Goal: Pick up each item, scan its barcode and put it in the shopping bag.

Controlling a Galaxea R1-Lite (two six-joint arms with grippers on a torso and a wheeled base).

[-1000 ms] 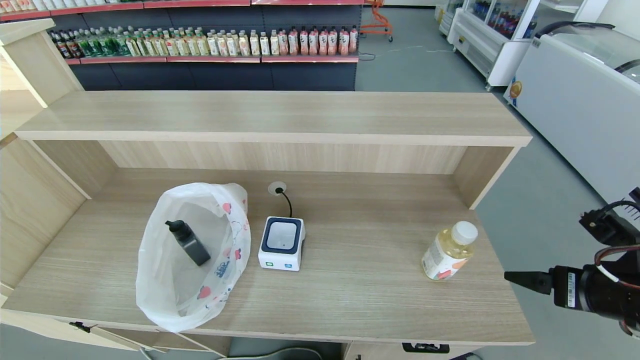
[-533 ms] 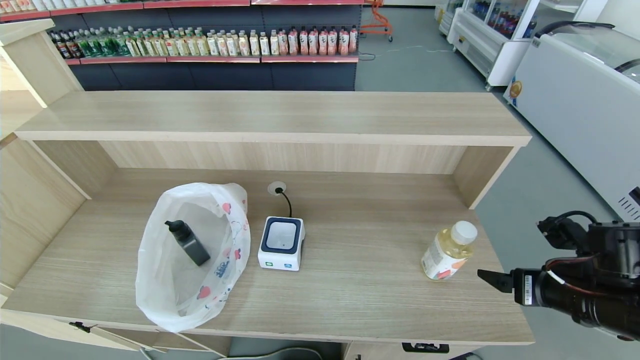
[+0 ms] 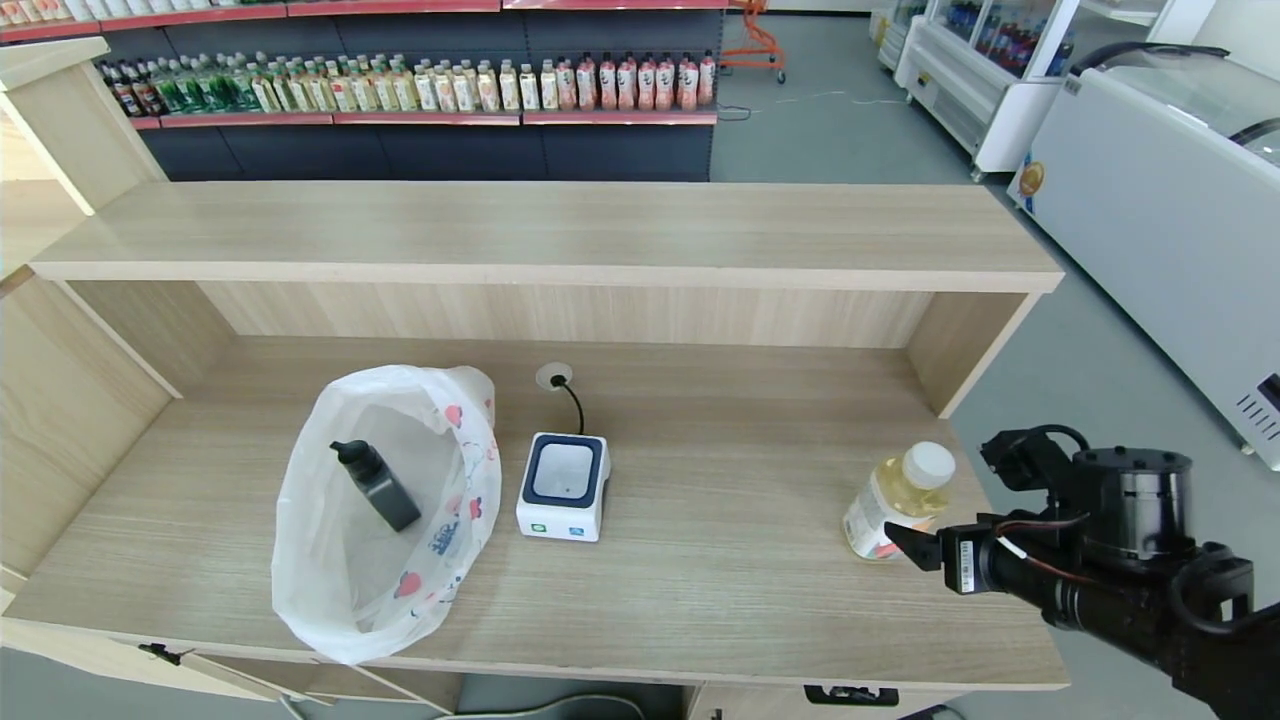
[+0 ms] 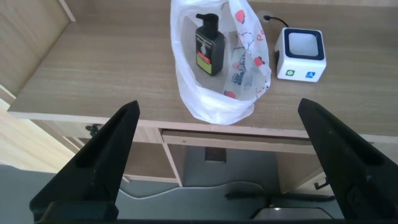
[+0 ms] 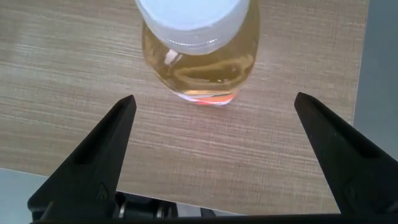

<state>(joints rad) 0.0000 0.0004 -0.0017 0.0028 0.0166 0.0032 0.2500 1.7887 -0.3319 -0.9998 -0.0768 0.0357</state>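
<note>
Head view puts the clear plastic bottle of yellow liquid with a white cap (image 3: 897, 505) upright on the light wood worktop (image 3: 720, 590), well out at 3 o'clock from the white-and-blue scanner box (image 3: 563, 487) and near the worktop's right edge. The white plastic shopping bag with red prints (image 3: 300, 560) lies at 9 o'clock from the scanner, mouth open, with a black pump bottle (image 3: 378, 487) already inside.

My right tool (image 3: 903, 538) sits low, just beside the bottle's base at about 4 o'clock. In the right wrist view its fingers (image 5: 93, 162) are spread wide with nothing between them, and the bottle stands just ahead of the gap, roughly centred. My left tool (image 4: 217, 106) hangs off the worktop's near edge, also spread wide and empty, looking down at the bag.

I judge this to be the approach to the grasp. The risks as I see them:
- The bottle is tall, round and smooth, so a fingertip that clips it first could topple it and send it rolling off the nearby edge.
- Closing too low on the body may hide the barcode under a finger.
- I cannot tell which way the barcode faces, so the scan may need a turn of the wrist.
</note>
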